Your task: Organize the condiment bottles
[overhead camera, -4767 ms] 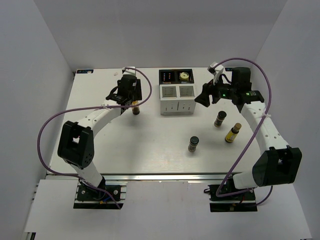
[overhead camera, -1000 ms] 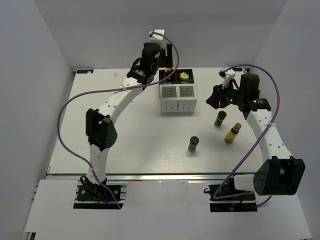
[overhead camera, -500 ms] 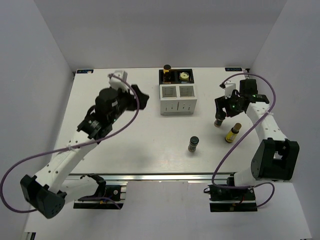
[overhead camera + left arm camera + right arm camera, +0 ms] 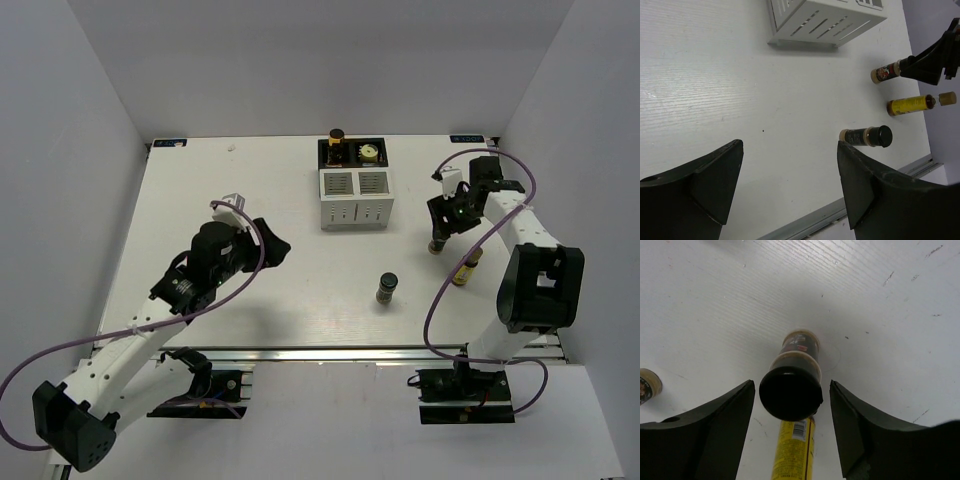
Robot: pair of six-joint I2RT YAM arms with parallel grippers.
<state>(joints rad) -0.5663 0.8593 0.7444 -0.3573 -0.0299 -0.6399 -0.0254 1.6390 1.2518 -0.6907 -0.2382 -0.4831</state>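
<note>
Your right pincer (image 4: pixel 790 390) stands released. Its two fingers (image 4: pixel 715 435) flank the black cap of the red-labelled bottle (image 4: pixel 799 347), with a thin gap on either side. The bottle stands upright on the white surface (image 4: pixel 890 315), centred between the fingers in the middle of the right wrist frame. Directly below it in that frame, the yellow bottle (image 4: pixel 790 455) shows from behind the cap.

In the overhead view, this pair of bottles sits at the right of the frame, with the yellow one just to the lower right of the red-labelled one. The dark-capped bottle (image 4: pixel 387 288) stands apart from them, near the lower centre. The white rack (image 4: pixel 353 195) occupies the upper middle, and a brown bottle (image 4: pixel 336 140) stands at its far left corner.

Your left pincer (image 4: pixel 790 150) is spread wide and grasps nothing. It hovers over bare surface at the left centre of the overhead frame, well apart from the rack. In the left wrist view, the dark-capped bottle lies just beyond the tip of the right-hand finger.
</note>
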